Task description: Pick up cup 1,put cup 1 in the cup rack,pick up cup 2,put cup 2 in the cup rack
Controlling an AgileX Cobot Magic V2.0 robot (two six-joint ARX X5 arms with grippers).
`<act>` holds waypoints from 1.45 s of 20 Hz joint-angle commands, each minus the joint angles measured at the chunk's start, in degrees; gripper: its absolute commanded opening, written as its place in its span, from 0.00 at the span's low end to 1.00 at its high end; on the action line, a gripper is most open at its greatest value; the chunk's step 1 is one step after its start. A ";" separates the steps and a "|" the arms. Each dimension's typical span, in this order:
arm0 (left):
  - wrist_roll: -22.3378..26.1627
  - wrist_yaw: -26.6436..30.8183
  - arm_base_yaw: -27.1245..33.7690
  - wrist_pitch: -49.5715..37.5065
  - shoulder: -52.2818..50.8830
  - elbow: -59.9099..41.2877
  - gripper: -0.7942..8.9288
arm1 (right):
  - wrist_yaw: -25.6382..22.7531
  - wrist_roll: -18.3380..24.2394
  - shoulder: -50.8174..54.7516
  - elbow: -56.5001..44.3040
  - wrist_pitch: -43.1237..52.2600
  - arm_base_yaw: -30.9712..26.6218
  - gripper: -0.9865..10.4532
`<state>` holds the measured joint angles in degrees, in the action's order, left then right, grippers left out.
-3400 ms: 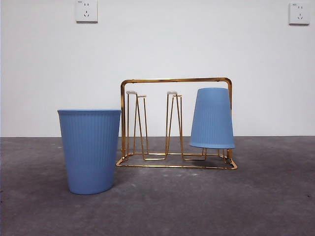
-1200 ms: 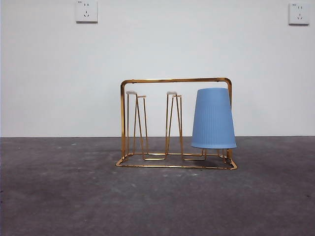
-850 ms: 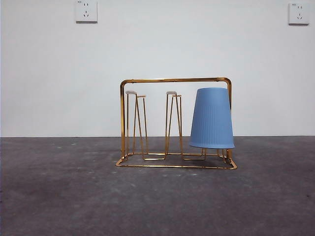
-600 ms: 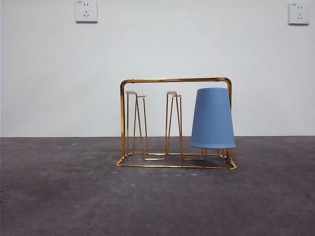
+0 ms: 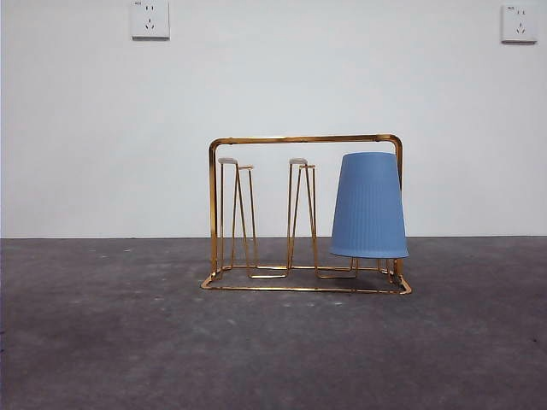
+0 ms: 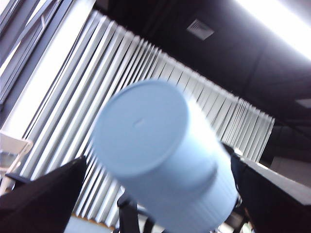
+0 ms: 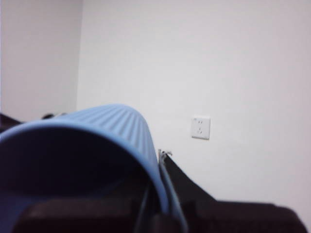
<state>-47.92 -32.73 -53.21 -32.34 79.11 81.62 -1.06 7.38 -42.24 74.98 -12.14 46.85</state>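
Cup 1 is seen inverted on an end peg of the cup rack, while cup 2 is held aloft, clamped by the right gripper, and is judged light, stiff ribbed plastic, best gripped across its wall.

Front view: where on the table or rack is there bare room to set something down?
The table is bare left of the cup rack, in front of it, and right of it. The rack's left peg and middle peg stand free. Crowded: the right end, under the upturned blue cup. The right hand holds a second cup out of this view.
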 commanded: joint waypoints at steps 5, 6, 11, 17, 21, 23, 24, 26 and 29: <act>-0.55 0.85 -0.42 -0.85 0.00 -0.44 0.49 | -0.02 0.33 -2.38 -0.24 0.59 0.07 0.07; -0.55 0.83 -0.42 -0.94 0.00 -0.44 0.45 | -0.02 0.33 -2.73 -0.24 0.59 0.07 0.07; -0.55 0.81 -0.42 -0.94 0.00 -0.44 0.28 | -0.04 0.31 -4.15 -0.24 0.55 0.07 0.08; -0.52 0.81 -0.42 -0.92 0.00 -0.44 0.08 | -0.04 0.31 -4.52 -0.24 0.04 0.07 0.08; -0.35 0.83 -0.35 -0.81 0.00 -0.44 0.07 | -0.04 0.31 -4.81 -0.24 -1.64 0.07 0.09; 0.22 0.85 -0.28 -0.72 0.00 -0.44 0.07 | -0.04 0.31 -4.81 -0.24 -2.80 0.07 0.09; 0.20 0.85 -0.13 -0.70 0.00 -0.44 0.07 | -0.04 0.26 -4.81 -0.24 -3.26 0.07 0.09; 0.20 0.81 0.55 -0.57 -0.02 -0.44 0.07 | -0.07 0.20 -4.79 -0.24 -4.33 0.07 0.12; 0.17 0.76 1.99 0.15 -0.07 -0.44 0.07 | -0.09 0.09 -4.74 -0.24 -5.79 0.07 0.25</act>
<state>-48.86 -31.64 -51.59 -31.46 78.96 81.62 -0.93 7.33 -46.41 75.33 -17.74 46.92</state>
